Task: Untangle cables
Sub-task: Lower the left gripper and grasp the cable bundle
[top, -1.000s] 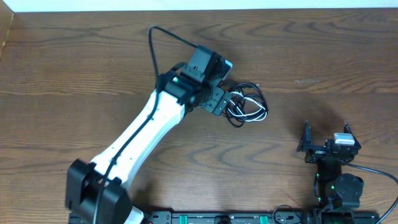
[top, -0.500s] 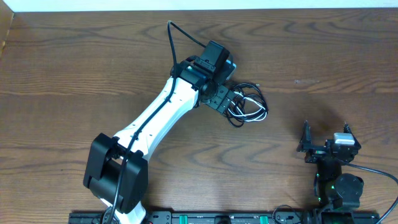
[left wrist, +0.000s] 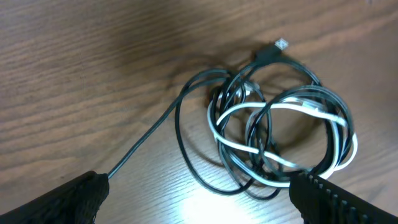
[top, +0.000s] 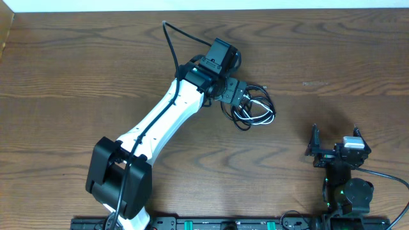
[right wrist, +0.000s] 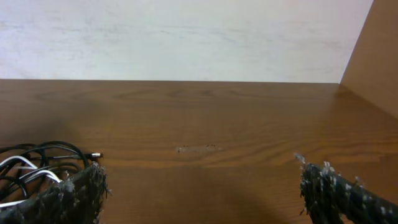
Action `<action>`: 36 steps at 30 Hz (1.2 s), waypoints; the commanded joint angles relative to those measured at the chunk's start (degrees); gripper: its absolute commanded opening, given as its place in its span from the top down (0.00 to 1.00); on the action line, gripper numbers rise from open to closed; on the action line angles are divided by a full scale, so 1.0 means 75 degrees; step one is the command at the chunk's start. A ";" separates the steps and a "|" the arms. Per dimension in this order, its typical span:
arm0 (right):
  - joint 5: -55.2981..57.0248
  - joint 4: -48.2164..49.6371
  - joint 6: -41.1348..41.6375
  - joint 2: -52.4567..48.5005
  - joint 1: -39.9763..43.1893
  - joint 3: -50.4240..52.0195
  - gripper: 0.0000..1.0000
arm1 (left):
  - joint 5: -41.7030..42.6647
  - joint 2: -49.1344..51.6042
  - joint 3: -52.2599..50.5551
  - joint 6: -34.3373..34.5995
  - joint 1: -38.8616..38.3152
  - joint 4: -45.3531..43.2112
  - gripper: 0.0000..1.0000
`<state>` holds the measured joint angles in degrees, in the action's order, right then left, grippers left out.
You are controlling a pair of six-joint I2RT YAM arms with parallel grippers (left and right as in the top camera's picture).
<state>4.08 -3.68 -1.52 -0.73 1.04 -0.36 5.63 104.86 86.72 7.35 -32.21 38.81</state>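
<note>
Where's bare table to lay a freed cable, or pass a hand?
Free: the left of the table, beside the left arm; the front middle between that arm and the right claw; the far right corner. Crowded: around the cables under the left claw.

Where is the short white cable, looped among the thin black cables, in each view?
Overhead: the short white cable lies just right of centre.
Left wrist: right of centre, pale loops.
Right wrist: lower left edge.
Shared landmark: the metal-tipped black plug.
</note>
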 commanded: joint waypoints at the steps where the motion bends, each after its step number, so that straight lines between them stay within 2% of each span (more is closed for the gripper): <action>1: 0.0038 -0.0026 -0.0035 0.0023 -0.0044 0.0009 0.01 | -0.0399 0.0251 0.0169 0.1055 -0.0003 -0.0082 0.02; 25: 0.0035 -0.0026 -0.0035 0.0023 -0.0044 0.0009 0.01 | -0.0504 0.1839 0.0154 0.1288 -0.0632 -0.0385 0.00; 34: 0.0038 -0.0026 -0.0035 0.0023 -0.0044 0.0009 0.01 | -0.0507 0.1941 0.0154 0.1288 -0.0632 -0.0391 0.07; 36: 0.0038 -0.0026 -0.0035 0.0023 -0.0044 0.0009 0.01 | -0.0507 0.1982 0.0131 0.1288 -0.0632 -0.0428 0.16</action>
<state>4.08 -3.68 -1.52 -0.73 1.04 -0.36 2.63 119.11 86.91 16.91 -37.08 35.73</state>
